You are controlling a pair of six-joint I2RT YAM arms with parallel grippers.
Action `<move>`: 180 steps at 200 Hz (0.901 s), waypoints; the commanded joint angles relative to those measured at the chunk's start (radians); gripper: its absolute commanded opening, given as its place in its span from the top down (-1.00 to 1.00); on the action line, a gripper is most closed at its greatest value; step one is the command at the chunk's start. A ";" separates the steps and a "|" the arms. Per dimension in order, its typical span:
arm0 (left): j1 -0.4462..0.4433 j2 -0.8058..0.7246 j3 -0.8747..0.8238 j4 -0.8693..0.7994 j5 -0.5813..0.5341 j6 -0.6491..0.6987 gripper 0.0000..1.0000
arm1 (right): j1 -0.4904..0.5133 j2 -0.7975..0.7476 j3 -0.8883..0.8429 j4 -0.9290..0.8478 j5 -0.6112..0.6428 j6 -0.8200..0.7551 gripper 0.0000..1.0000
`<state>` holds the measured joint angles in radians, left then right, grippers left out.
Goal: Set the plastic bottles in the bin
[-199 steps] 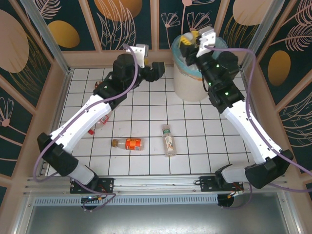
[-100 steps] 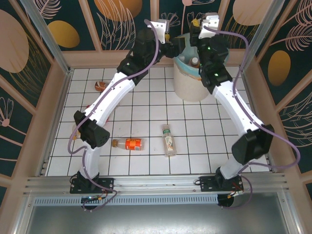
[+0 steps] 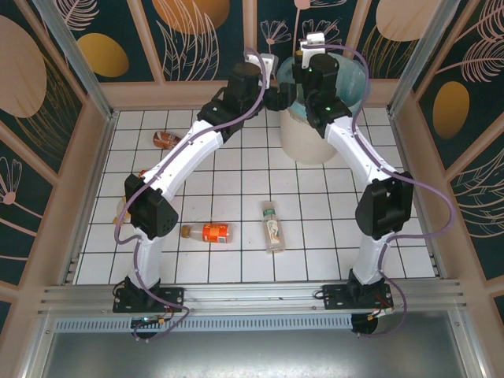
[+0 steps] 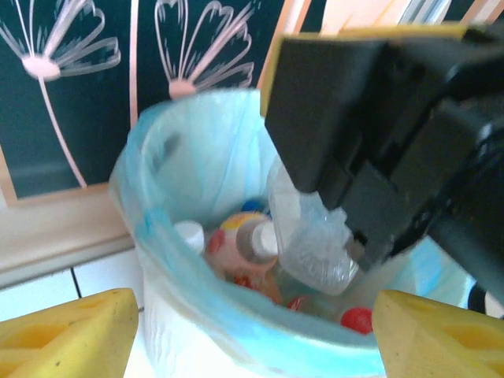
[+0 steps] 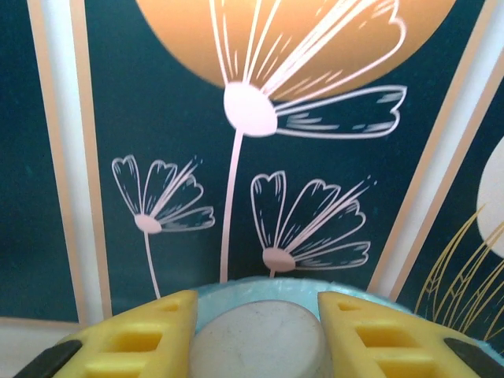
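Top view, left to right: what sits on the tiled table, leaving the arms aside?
brown bottle → orange-label bottle → clear bottle → bin

My top camera is looking down from behind; left wrist is peering closely into the bin [image 4: 181, 315], right is skimming its rim toward the flowered wall [image 5: 252, 181]

Blurred bottles [image 4: 252, 242] crowd the bin [image 4: 150, 232], while the bottom edge crops the pale bottle [image 5: 258, 345] between the right tool's [image 5: 253, 303] fingers.
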<state>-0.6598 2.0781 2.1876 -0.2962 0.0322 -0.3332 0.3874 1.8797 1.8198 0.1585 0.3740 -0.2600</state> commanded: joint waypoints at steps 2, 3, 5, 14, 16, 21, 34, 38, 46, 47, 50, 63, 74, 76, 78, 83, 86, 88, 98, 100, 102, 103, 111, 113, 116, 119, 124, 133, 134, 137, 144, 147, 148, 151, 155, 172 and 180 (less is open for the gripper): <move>-0.003 -0.063 -0.064 0.018 0.019 0.031 -0.57 | -0.016 0.019 0.052 -0.048 0.012 0.013 0.58; -0.003 -0.065 -0.066 0.019 0.019 0.031 -0.57 | -0.017 0.019 0.052 -0.051 0.011 0.014 0.58; -0.004 -0.068 -0.072 0.021 0.021 0.033 -0.58 | -0.018 0.021 0.053 -0.056 0.009 0.018 0.57; -0.004 -0.074 -0.098 0.027 0.023 0.040 -0.58 | -0.023 0.029 0.063 -0.078 0.007 0.029 0.54; -0.004 -0.076 -0.104 0.028 0.023 0.041 -0.58 | -0.023 0.031 0.066 -0.081 0.007 0.030 0.53; -0.004 -0.080 -0.118 0.031 0.024 0.044 -0.58 | -0.026 0.036 0.071 -0.094 0.008 0.033 0.51; -0.004 -0.092 -0.155 0.043 0.028 0.047 -0.59 | -0.031 0.046 0.091 -0.125 0.013 0.041 0.43; -0.004 -0.094 -0.163 0.047 0.029 0.048 -0.60 | -0.032 0.049 0.100 -0.136 0.013 0.045 0.40; -0.004 -0.100 -0.185 0.054 0.031 0.050 -0.60 | -0.037 0.055 0.115 -0.158 0.013 0.053 0.37; -0.004 -0.102 -0.187 0.054 0.031 0.049 -0.60 | -0.037 0.055 0.116 -0.160 0.013 0.055 0.37; -0.004 -0.105 -0.193 0.057 0.031 0.051 -0.60 | -0.038 0.056 0.122 -0.167 0.013 0.057 0.37; -0.003 -0.115 -0.219 0.064 0.030 0.052 -0.61 | -0.042 0.056 0.130 -0.185 0.014 0.066 0.36; -0.004 -0.123 -0.239 0.067 0.028 0.054 -0.61 | -0.048 0.053 0.128 -0.192 0.007 0.078 0.36; -0.004 -0.125 -0.242 0.069 0.026 0.054 -0.61 | -0.048 0.052 0.128 -0.194 0.006 0.079 0.36; -0.004 -0.125 -0.245 0.071 0.024 0.055 -0.62 | -0.049 0.051 0.129 -0.196 0.003 0.081 0.36; -0.004 -0.128 -0.248 0.075 0.019 0.056 -0.62 | -0.052 0.051 0.128 -0.198 -0.001 0.088 0.35; -0.004 -0.128 -0.247 0.075 0.014 0.055 -0.62 | -0.053 0.050 0.128 -0.200 -0.001 0.092 0.35; -0.004 -0.129 -0.246 0.075 0.013 0.055 -0.62 | -0.055 0.049 0.128 -0.202 -0.004 0.095 0.35; -0.004 -0.129 -0.238 0.069 0.004 0.054 -0.62 | -0.061 0.049 0.132 -0.212 -0.007 0.104 0.35; -0.004 -0.128 -0.235 0.067 0.004 0.054 -0.62 | -0.061 0.050 0.133 -0.213 -0.009 0.106 0.34; -0.004 -0.129 -0.235 0.066 0.004 0.055 -0.62 | -0.062 0.050 0.136 -0.216 -0.010 0.108 0.34; -0.004 -0.130 -0.234 0.065 0.003 0.055 -0.62 | -0.063 0.050 0.137 -0.217 -0.009 0.109 0.34; -0.004 -0.133 -0.232 0.064 0.001 0.056 -0.63 | -0.067 0.055 0.148 -0.232 -0.018 0.118 0.30; -0.004 -0.134 -0.232 0.063 -0.002 0.056 -0.63 | -0.069 0.055 0.153 -0.238 -0.022 0.123 0.30; -0.004 -0.134 -0.232 0.062 -0.004 0.055 -0.63 | -0.071 0.058 0.159 -0.246 -0.027 0.130 0.28; -0.004 -0.136 -0.231 0.062 -0.006 0.055 -0.63 | -0.073 0.060 0.167 -0.255 -0.029 0.138 0.26; -0.004 -0.141 -0.232 0.062 -0.008 0.052 -0.64 | -0.074 0.065 0.176 -0.267 -0.036 0.149 0.19; -0.004 -0.146 -0.231 0.062 -0.008 0.051 -0.65 | -0.077 0.069 0.192 -0.285 -0.047 0.163 0.06; -0.004 -0.146 -0.230 0.062 -0.009 0.050 -0.65 | -0.077 0.070 0.194 -0.286 -0.049 0.164 0.05; -0.004 -0.148 -0.229 0.062 -0.009 0.051 -0.65 | -0.078 0.072 0.199 -0.291 -0.053 0.168 0.03; -0.004 -0.151 -0.228 0.060 -0.010 0.049 -0.66 | -0.076 0.073 0.205 -0.300 -0.061 0.175 -0.04; -0.004 -0.153 -0.229 0.060 -0.011 0.048 -0.66 | -0.077 0.073 0.206 -0.300 -0.065 0.180 -0.06; -0.004 -0.154 -0.228 0.060 -0.011 0.048 -0.66 | -0.077 0.073 0.206 -0.301 -0.066 0.181 -0.07; -0.004 -0.155 -0.227 0.060 -0.013 0.048 -0.67 | -0.077 0.072 0.207 -0.302 -0.070 0.185 -0.08; -0.004 -0.157 -0.226 0.059 -0.014 0.049 -0.67 | -0.077 0.072 0.207 -0.304 -0.073 0.189 -0.09; -0.004 -0.171 -0.232 0.061 -0.023 0.049 -0.67 | -0.077 0.070 0.211 -0.316 -0.079 0.198 -0.09; -0.004 -0.177 -0.237 0.065 -0.029 0.048 -0.67 | -0.077 0.066 0.210 -0.321 -0.080 0.199 -0.09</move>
<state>-0.6605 1.9560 1.9503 -0.2649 0.0326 -0.2955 0.3126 1.9442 1.9968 -0.1337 0.3191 -0.1028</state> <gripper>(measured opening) 0.833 0.547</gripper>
